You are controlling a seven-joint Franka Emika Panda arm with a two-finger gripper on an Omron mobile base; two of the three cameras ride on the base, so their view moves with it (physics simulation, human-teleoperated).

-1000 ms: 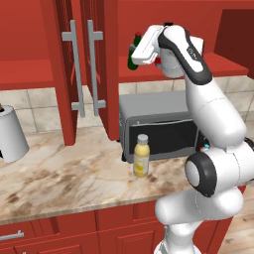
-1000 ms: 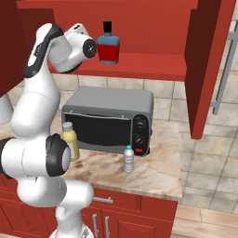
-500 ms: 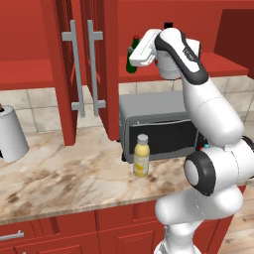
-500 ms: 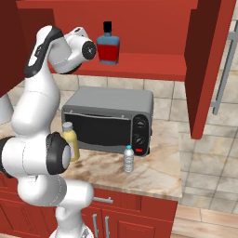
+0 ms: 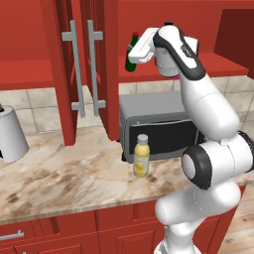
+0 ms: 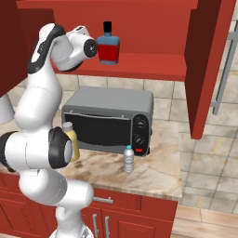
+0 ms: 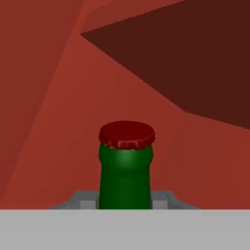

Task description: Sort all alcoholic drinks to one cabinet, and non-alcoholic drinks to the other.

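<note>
My gripper (image 5: 140, 51) is shut on the slim dark-green bottle (image 5: 131, 55) with a red cap, holding it in front of the open wall cabinet's red shelf (image 5: 221, 65) above the oven. In the hand view the bottle's neck and cap (image 7: 126, 166) rise between my gripper (image 7: 125, 201). The squat red-and-blue bottle (image 6: 108, 46) stands on that shelf (image 6: 144, 63), just beside my hand (image 6: 86, 47). The pale-yellow juice bottle (image 5: 141, 156) (image 6: 70, 142) and the small water bottle (image 6: 128, 159) stand on the counter in front of the oven.
A grey toaster oven (image 5: 159, 125) (image 6: 109, 118) sits under the shelf. Open red doors with two silver bar handles (image 5: 84, 65) hang left of the arm; another open door (image 6: 210, 65) hangs at the right. A white canister (image 5: 10, 134) stands at the far left.
The hand with the green bottle has shifted slightly left and toward the shelf. Everything on the counter and shelf stays where it was.
</note>
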